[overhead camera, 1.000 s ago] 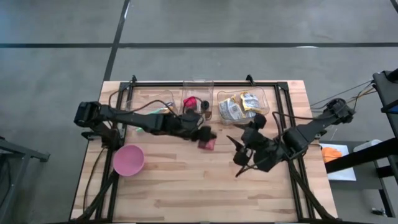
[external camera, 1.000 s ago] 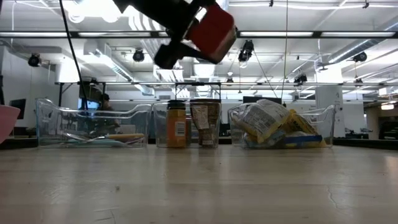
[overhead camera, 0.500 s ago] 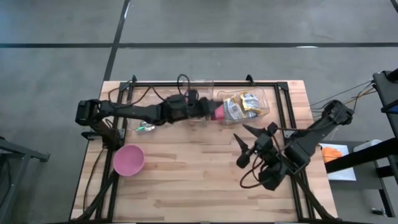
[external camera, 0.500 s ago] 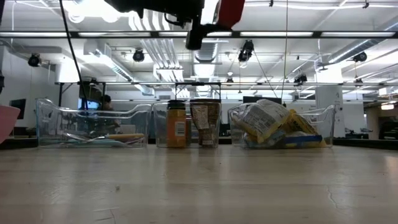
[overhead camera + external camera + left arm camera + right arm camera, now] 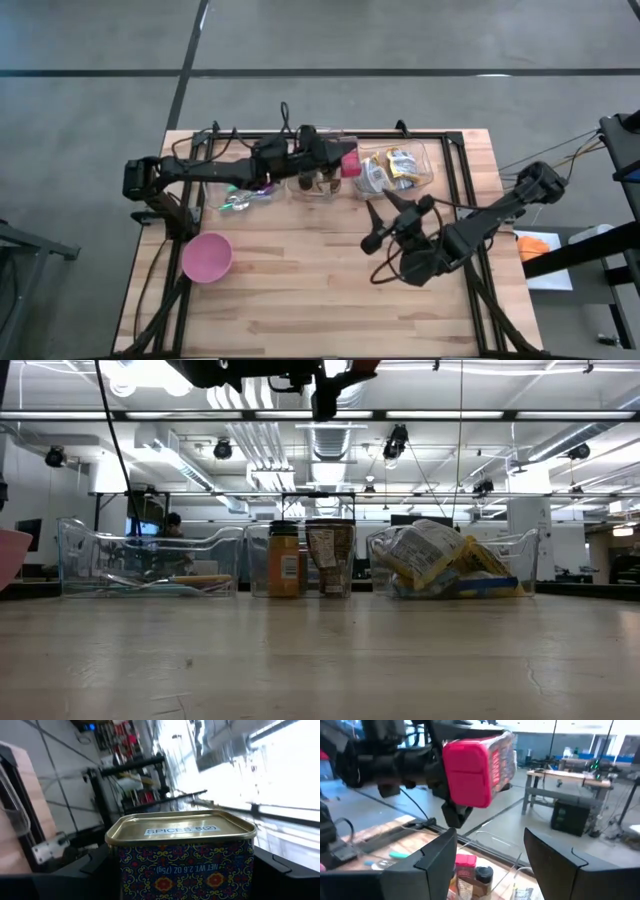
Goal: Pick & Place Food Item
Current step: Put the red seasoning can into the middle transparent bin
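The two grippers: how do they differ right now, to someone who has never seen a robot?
The left gripper is clamped on a red spice tin; the right gripper holds nothing, fingers apart. The left gripper hangs above the clear bins at the table's far edge; the right gripper sits over bare wood nearer the middle. Both are dark, two-fingered, and lifted off the table.

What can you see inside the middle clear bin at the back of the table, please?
In the middle bin stand an orange-labelled jar and a dark packet. From above, the left gripper and its spice tin cover part of it.
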`<state>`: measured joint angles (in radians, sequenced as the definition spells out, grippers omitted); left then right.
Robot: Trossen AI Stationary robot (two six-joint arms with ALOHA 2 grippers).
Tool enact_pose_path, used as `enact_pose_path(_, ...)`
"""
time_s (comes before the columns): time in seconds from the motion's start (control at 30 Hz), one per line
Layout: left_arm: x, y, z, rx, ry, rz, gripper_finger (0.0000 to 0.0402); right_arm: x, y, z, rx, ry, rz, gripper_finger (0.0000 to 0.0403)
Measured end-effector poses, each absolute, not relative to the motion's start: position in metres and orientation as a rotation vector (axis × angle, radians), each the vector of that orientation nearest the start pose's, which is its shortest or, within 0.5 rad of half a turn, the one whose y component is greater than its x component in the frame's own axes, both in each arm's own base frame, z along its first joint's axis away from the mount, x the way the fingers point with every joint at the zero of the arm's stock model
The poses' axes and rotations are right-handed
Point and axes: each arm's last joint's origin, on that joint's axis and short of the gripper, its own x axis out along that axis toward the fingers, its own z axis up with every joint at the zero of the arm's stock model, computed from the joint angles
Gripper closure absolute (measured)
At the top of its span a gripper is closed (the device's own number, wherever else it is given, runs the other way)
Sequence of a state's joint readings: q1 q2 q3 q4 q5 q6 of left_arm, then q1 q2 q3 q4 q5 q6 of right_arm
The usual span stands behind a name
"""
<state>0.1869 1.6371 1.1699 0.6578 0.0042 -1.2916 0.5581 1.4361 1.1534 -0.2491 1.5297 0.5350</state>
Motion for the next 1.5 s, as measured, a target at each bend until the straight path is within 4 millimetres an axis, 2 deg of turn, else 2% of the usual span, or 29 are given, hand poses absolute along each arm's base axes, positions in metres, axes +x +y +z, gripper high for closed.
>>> enact_pose_path(0.27, 0.369, 0.082, 0.330, -1.279, -0.239, -0.025, 0.0106, 0.310, 0.123, 0.315, -0.180, 0.118, -1.000, 0.0175)
enact_pose_path(0.47, 0.367, 0.090, 0.331, -1.292, -0.178, -0.104, 0.0106, 0.327, 0.122, 0.330, -0.215, 0.123, -0.999, 0.0175)
enact_pose_path(0.7, 0.367, 0.091, 0.329, -1.311, -0.153, -0.105, 0.0106, 0.333, 0.114, 0.338, -0.299, 0.154, -0.934, 0.0174)
enact_pose_path(1.3, 0.365, 0.100, 0.329, -1.309, -0.166, -0.082, 0.0106, 0.331, 0.111, 0.341, -0.284, 0.146, -0.949, 0.0174)
enact_pose_path(1.5, 0.363, 0.103, 0.332, -1.311, -0.197, -0.094, 0.0106, 0.328, 0.108, 0.344, -0.272, 0.155, -1.041, 0.0174)
